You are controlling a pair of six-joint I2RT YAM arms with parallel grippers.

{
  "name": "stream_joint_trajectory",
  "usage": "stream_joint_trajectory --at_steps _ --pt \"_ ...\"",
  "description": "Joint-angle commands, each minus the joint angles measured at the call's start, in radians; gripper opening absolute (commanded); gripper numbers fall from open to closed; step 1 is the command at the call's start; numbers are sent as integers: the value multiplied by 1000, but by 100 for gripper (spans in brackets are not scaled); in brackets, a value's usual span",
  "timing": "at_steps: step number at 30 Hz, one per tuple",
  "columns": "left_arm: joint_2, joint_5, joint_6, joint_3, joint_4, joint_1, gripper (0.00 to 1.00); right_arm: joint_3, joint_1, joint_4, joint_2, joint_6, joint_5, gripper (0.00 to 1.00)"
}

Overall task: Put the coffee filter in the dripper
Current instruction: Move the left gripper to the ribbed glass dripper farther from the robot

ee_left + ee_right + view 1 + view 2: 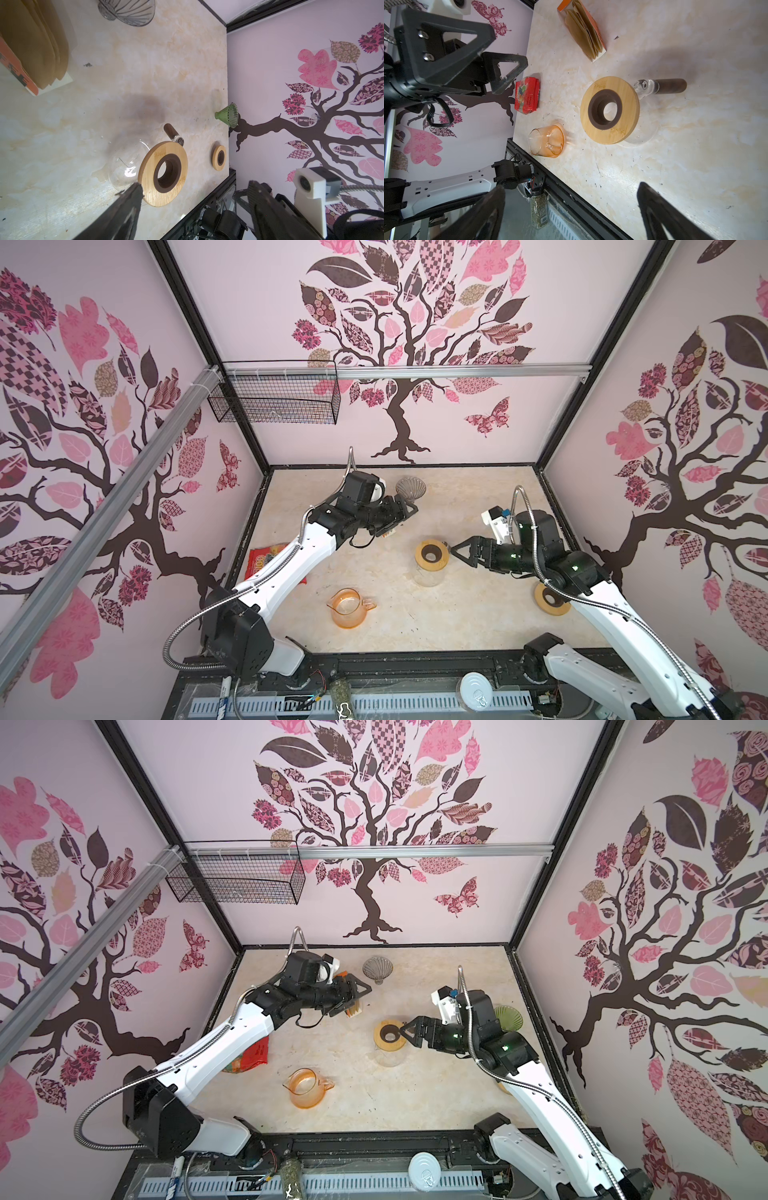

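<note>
Landmark = carafe (432, 558), clear glass with a bamboo ring on top, mid desk (457, 626).

Edges/room:
- Desk is boxed by walls on three sides of carafe, with a black rail on the near side.
- Bare desk between carafe and near rail. Only the orange pitcher (349, 608) sits there, left-front of carafe.
- Red snack pack (527, 95) is left of carafe at the desk edge, partly under the left arm.
- Spare bamboo ring (550, 599) is right-front of carafe, at the right edge under the right arm.
- Green dripper (509, 1017) is right of carafe, hard by the right wall.
- Grey dripper (410, 489) is behind carafe, upright, with free desk around it.

Task thing: coffee filters (583, 31), brown, stacked in an orange-white pack standing on the desk, behind-left of carafe, right by the left claw, not gripped.

Arms:
- Left arm stretches diagonally from the near-left base. The wrist is turned so the left claw (193, 191) points sideways, between grey dripper and filter pack. Fingers spread wide, nothing between them.
- Right arm is folded at the elbow near the right wall, forearm aimed back at carafe. Right claw (571, 191) sits low, fingers fully apart, empty, tips just short of the carafe's ring.
</note>
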Motion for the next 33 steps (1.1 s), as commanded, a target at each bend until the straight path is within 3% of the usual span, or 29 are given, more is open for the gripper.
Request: stream_joint_trajectory --at_steps 1,3,7,12,21,33 --pt "17 -59 45 72 -23 1 86 59 -2 -28 -27 -11 53 100" --pt "39 -60 54 111 -24 2 87 93 -3 -80 -27 -12 112 100" --pt "102 -88 63 214 -61 3 89 116 -1 -71 -34 -13 88 100" --pt "177 -111 47 304 -65 3 98 155 -2 -125 -19 -22 144 100" --pt "278 -111 36 403 -31 12 98 232 -1 -216 9 -65 207 100" --pt "568 -196 -21 611 -138 22 71 277 -2 -281 71 -118 212 100"
